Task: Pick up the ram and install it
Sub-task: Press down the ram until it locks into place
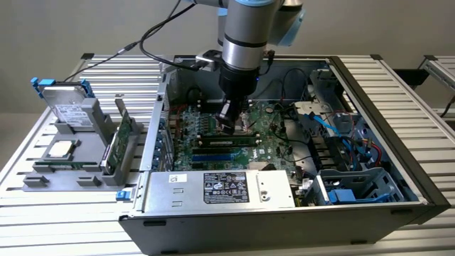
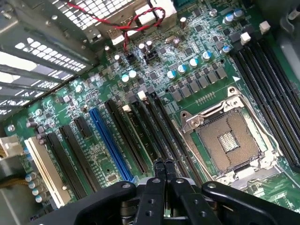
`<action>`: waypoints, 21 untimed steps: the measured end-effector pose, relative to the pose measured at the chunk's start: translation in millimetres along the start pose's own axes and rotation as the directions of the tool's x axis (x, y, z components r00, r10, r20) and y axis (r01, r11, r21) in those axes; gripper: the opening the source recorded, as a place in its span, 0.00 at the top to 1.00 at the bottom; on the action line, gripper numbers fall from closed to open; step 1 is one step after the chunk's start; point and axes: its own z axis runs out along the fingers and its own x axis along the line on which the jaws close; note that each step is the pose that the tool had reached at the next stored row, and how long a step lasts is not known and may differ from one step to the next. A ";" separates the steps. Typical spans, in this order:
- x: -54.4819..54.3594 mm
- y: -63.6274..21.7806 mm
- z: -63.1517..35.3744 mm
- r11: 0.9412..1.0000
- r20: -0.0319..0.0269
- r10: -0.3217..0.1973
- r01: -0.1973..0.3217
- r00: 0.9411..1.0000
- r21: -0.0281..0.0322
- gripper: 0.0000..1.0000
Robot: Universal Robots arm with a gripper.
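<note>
The ram (image 1: 228, 141), a long green stick with black chips, stands on edge in a slot of the motherboard (image 1: 269, 121) inside the open computer case. My gripper (image 1: 229, 129) reaches straight down from the arm, its tips just above the ram near its middle. In the wrist view the two black fingertips (image 2: 160, 165) press together, so the gripper (image 2: 164, 164) is shut with nothing between them. It hovers over the long dark memory slots (image 2: 145, 126) beside the empty processor socket (image 2: 228, 140). I cannot tell whether the tips touch the ram.
The case walls (image 1: 370, 101) ring the motherboard. A silver power supply (image 1: 220, 189) fills the near side, and drive cages with blue cables (image 1: 341, 138) the exterior view's right. On the left, a grey holder (image 1: 42, 181) carries a silver drive with blue clips (image 1: 67, 104), a green card (image 1: 122, 136) and a processor (image 1: 61, 149).
</note>
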 end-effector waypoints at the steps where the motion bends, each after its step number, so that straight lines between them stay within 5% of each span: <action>1: 0.0 0.0 0.0 1.000 0.001 0.016 -0.016 1.000 -0.002 0.90; 10: 0.0 0.0 0.0 0.987 0.006 0.158 -0.158 0.987 -0.017 0.90; 21: 0.0 0.0 0.0 0.953 0.011 0.303 -0.302 0.953 -0.031 0.90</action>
